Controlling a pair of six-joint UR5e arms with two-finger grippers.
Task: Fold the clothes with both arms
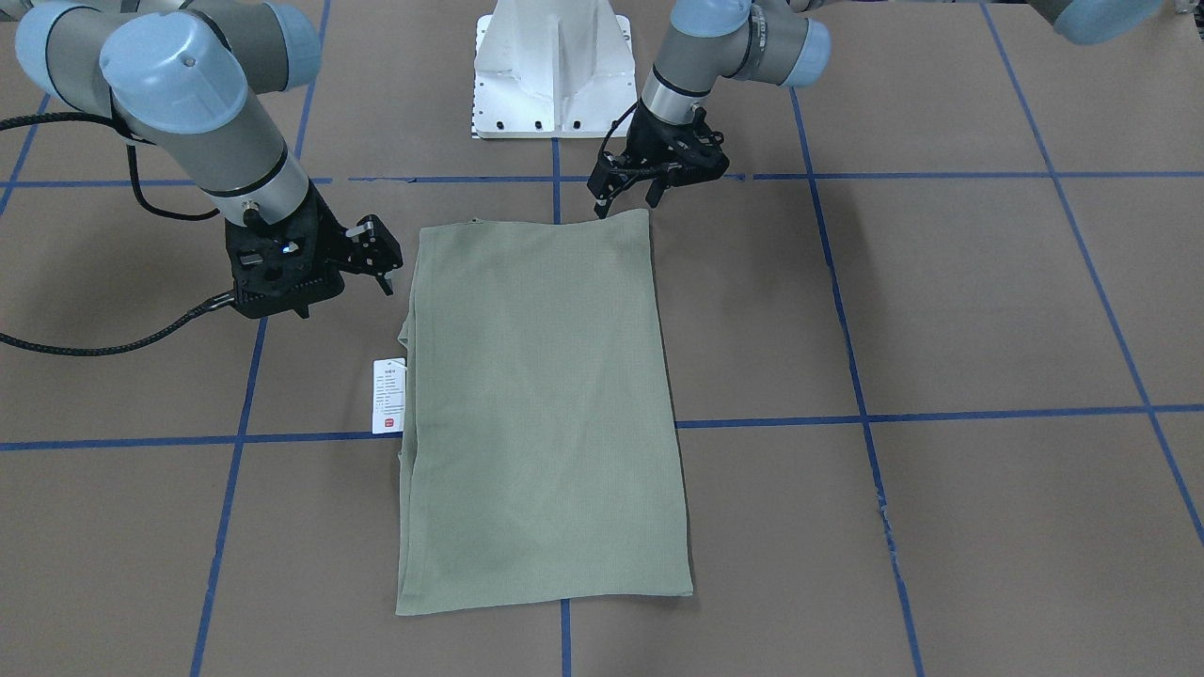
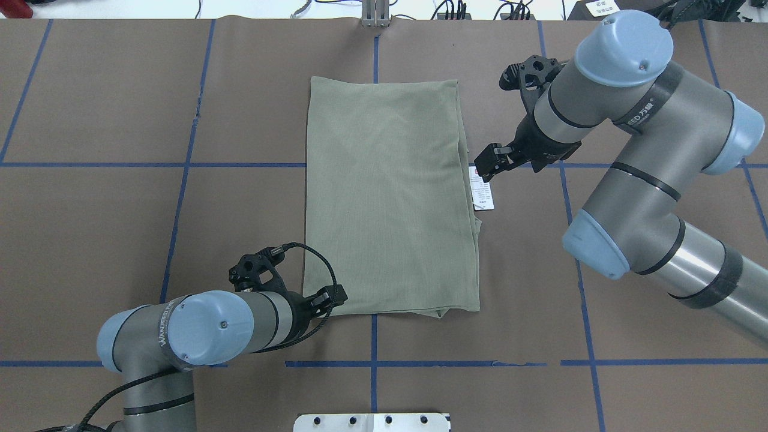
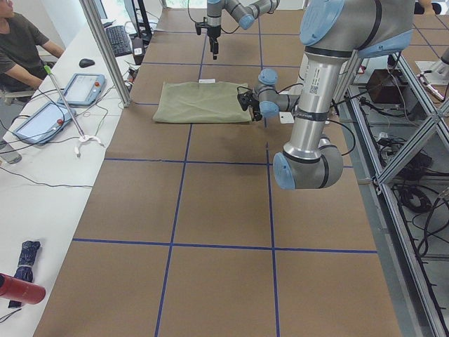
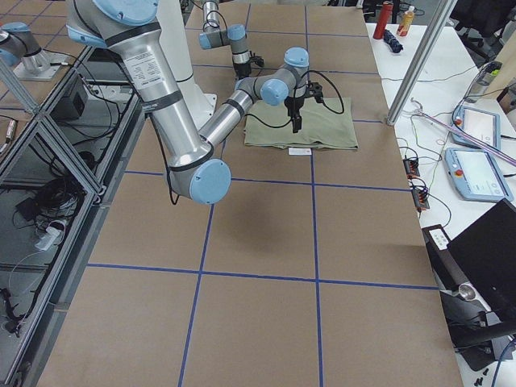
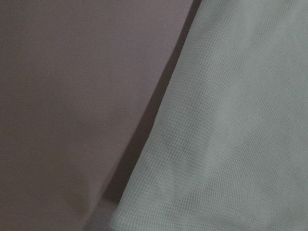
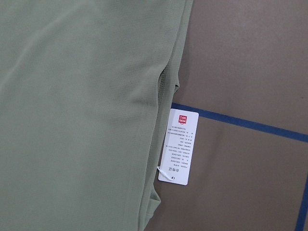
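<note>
Pale sage-green knit shirt (image 1: 541, 404) lies flat on the brown paper-covered table (image 1: 941, 301) as a folded rectangle with no sleeves showing. I read that as partway done, with probably one fold across the length left.

Left gripper (image 1: 627, 202) hangs low at the shirt's robot-side corner, which sits right under its fingertips. The wrist is pitched down, placed there to pinch that corner, I'd guess. Jaws are parted with nothing in them. Its wrist view is just cloth edge and table, very close.

Right gripper (image 1: 381, 259) looks higher, beside the shirt's long edge and not touching it. The white rectangular hang tag (image 1: 388, 395) lies on the table just past its fingertips, poking out from that edge. Jaws look parted and empty, and the tool points roughly down.

The right gripper isn't at the matching corner yet. My call is that it goes there before any two-arm fold.
</note>
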